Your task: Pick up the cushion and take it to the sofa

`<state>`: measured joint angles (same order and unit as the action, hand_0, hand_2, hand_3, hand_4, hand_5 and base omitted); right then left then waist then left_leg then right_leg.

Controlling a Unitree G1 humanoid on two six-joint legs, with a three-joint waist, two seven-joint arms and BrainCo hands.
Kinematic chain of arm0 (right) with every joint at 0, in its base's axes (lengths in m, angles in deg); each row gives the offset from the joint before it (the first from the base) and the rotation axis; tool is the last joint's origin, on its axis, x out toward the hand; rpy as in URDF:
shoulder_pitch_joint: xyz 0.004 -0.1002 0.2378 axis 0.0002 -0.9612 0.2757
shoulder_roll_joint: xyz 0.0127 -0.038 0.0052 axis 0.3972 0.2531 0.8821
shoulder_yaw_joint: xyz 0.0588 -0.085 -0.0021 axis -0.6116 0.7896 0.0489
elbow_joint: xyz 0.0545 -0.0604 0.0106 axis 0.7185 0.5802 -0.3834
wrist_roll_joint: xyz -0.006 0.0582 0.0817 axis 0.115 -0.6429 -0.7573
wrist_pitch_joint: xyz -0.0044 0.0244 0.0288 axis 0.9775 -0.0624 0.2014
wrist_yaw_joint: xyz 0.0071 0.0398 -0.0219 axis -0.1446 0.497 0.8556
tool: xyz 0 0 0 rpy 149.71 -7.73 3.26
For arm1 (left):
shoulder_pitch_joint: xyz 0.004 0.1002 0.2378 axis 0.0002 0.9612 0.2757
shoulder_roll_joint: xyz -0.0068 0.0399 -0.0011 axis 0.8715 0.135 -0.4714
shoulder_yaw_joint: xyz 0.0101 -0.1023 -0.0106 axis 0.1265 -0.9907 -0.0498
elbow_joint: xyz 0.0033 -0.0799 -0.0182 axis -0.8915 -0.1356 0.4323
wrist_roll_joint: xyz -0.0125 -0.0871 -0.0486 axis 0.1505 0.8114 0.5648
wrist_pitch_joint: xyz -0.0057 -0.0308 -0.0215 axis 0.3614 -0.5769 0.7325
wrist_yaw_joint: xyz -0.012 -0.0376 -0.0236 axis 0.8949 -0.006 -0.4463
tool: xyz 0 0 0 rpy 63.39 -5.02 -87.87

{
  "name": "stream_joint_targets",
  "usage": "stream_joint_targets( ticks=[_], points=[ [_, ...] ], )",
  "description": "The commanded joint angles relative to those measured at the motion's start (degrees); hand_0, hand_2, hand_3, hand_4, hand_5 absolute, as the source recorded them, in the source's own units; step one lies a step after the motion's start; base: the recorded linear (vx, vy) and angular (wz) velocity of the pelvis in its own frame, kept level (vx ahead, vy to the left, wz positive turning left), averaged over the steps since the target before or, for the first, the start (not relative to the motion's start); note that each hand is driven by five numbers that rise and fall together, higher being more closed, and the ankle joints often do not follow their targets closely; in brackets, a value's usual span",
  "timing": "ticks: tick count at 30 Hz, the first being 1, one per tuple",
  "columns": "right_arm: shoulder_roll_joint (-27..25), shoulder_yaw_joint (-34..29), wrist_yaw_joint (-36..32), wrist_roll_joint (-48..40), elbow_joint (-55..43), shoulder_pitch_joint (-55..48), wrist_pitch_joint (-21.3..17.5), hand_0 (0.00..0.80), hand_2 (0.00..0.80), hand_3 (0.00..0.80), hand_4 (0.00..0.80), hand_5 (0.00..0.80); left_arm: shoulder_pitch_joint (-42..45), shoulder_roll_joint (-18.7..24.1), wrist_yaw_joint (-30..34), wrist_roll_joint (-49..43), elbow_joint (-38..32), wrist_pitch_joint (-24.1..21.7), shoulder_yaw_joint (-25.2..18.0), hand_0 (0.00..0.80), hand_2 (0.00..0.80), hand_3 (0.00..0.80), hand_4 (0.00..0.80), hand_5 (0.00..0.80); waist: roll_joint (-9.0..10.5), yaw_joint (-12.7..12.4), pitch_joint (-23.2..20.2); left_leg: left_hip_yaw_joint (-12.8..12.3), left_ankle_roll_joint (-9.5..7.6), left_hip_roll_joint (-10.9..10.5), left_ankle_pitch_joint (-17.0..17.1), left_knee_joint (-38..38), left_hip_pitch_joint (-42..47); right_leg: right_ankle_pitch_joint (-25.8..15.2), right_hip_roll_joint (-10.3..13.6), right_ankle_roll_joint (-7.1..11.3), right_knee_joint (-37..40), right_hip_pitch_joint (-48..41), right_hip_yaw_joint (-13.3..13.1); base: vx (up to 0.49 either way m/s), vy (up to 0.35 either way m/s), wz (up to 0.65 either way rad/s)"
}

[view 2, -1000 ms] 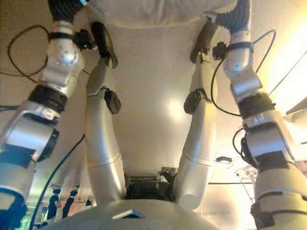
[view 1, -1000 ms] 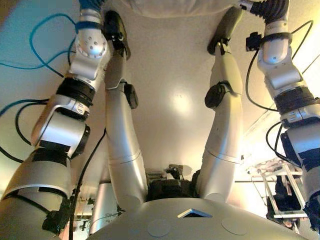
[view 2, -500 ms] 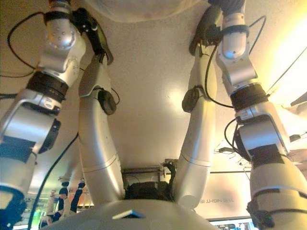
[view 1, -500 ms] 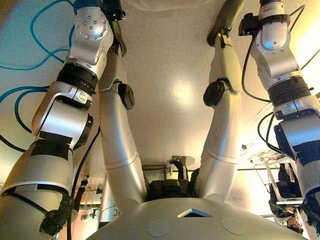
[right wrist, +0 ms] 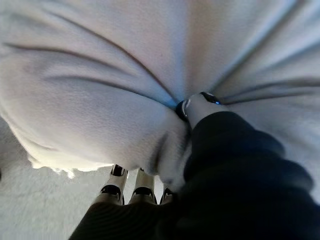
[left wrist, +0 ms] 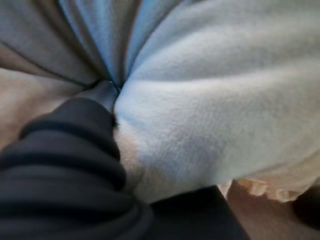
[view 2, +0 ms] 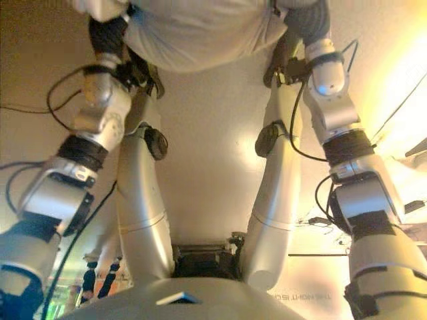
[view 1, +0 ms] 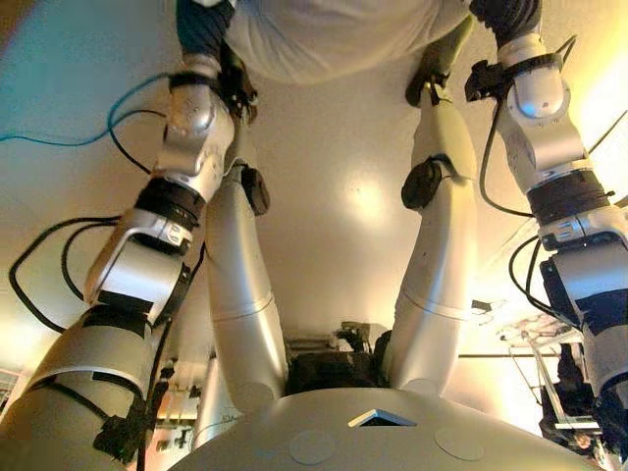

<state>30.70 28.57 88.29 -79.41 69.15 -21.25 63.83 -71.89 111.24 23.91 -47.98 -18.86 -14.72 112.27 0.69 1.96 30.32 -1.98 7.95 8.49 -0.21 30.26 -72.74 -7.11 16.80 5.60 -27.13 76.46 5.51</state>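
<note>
The pale grey cushion (view 1: 324, 34) hangs at the top of both eye views, held off the floor between my two hands. My left hand (view 1: 203, 27) grips its left end and my right hand (view 1: 505, 15) its right end; the cushion hides most of both hands there. In the left wrist view my thumb (left wrist: 101, 93) digs into a bunched fold of the cushion (left wrist: 225, 100). In the right wrist view my thumb (right wrist: 197, 107) presses into the cushion (right wrist: 100, 75) from one side and my fingers (right wrist: 135, 187) sit under its edge.
A glossy pale floor (view 1: 334, 177) lies below the cushion. A metal frame (view 1: 549, 363) stands at the lower right of the left eye view. No sofa shows in any view.
More of the cushion now shows at the top of the eye views than half a second ago. Both hands have come nearer with it, and the left arm has swung inward.
</note>
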Motion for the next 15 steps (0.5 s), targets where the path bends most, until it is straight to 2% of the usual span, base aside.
stream_joint_targets(
  ticks=[1, 4, 8, 10, 12, 13, 15],
  points=[
    [4.9, 3.3, -3.3, 5.8, -16.2, -4.2, -8.3, 0.8, 0.8, 0.8, 0.8, 0.8, 3.8, -6.4, -0.2, -9.3, -15.7, -7.2, 2.6, 0.8, 0.8, 0.8, 0.8, 0.8, -0.89, -1.6, -0.5, 1.3, 1.54, 2.2, 6.6, -9.2, 9.4, 1.9, 2.8, 5.98, 3.7, -14.2, 2.0, -0.014, -0.05, -0.08],
    [5.0, 1.0, -3.8, 6.2, -20.1, -11.7, -8.8, 0.8, 0.8, 0.8, 0.8, 0.8, 9.6, -5.6, -0.7, -9.0, -20.4, -5.6, 1.7, 0.8, 0.8, 0.8, 0.8, 0.8, -0.2, -1.6, -0.5, -0.8, 1.84, 3.2, 6.3, -12.1, 20.4, 2.5, 2.3, 6.07, 5.7, -24.5, 3.8, 0.023, -0.083, -0.12],
    [5.0, -2.9, -6.8, 6.9, -25.1, -22.2, -8.6, 0.8, 0.8, 0.8, 0.8, 0.8, 18.3, -3.4, 2.5, -5.0, -24.7, -3.1, -1.4, 0.8, 0.8, 0.8, 0.8, 0.8, 0.52, -1.8, -0.5, -3.7, 1.8, 4.4, 5.6, -15.4, 35.3, 4.4, 1.4, 5.71, 6.8, -38.6, 6.4, 0.051, -0.042, -0.16],
    [4.9, -5.0, -9.2, 7.6, -27.4, -29.4, -8.4, 0.8, 0.8, 0.8, 0.8, 0.8, 24.5, -1.7, 5.3, -3.9, -26.7, -2.6, -3.8, 0.8, 0.8, 0.8, 0.8, 0.8, 0.56, -2.2, -1.1, -3.6, 1.41, 4.1, 5.1, -17.1, 44.4, 5.0, 0.8, 5.67, 8.4, -47.4, 6.7, 0.174, 0.018, -0.22],
    [4.8, -6.1, -10.7, 8.0, -29.4, -33.9, -8.8, 0.8, 0.8, 0.8, 0.8, 0.8, 29.2, -1.1, 7.0, -2.2, -28.4, -3.4, -5.4, 0.8, 0.8, 0.8, 0.8, 0.8, 0.36, -2.4, -3.3, -2.8, 1.11, 3.8, 5.1, -19.1, 48.9, 4.8, 0.3, 5.61, 11.2, -52.3, 6.9, 0.209, 0.06, -0.23],
    [5.1, -6.7, -11.9, 8.3, -30.8, -36.6, -8.2, 0.8, 0.8, 0.8, 0.8, 0.8, 32.6, -0.9, 8.1, -0.8, -29.7, -3.2, -6.7, 0.8, 0.8, 0.8, 0.8, 0.8, -0.01, -2.8, -5.3, -1.3, 0.69, 3.0, 4.6, -20.5, 52.5, 5.1, 0.3, 5.44, 12.8, -56.2, 6.7, 0.22, 0.081, -0.15],
    [6.1, -7.4, -12.6, 10.0, -32.7, -40.6, -8.7, 0.8, 0.8, 0.8, 0.8, 0.8, 36.6, -0.8, 9.8, 0.4, -31.7, -3.1, -8.2, 0.8, 0.8, 0.8, 0.8, 0.8, -0.18, -2.9, -8.2, -1.0, 0.24, 2.7, 4.5, -22.6, 56.6, 5.1, 0.2, 5.19, 15.0, -60.9, 7.1, 0.262, 0.087, -0.09]
  ],
)
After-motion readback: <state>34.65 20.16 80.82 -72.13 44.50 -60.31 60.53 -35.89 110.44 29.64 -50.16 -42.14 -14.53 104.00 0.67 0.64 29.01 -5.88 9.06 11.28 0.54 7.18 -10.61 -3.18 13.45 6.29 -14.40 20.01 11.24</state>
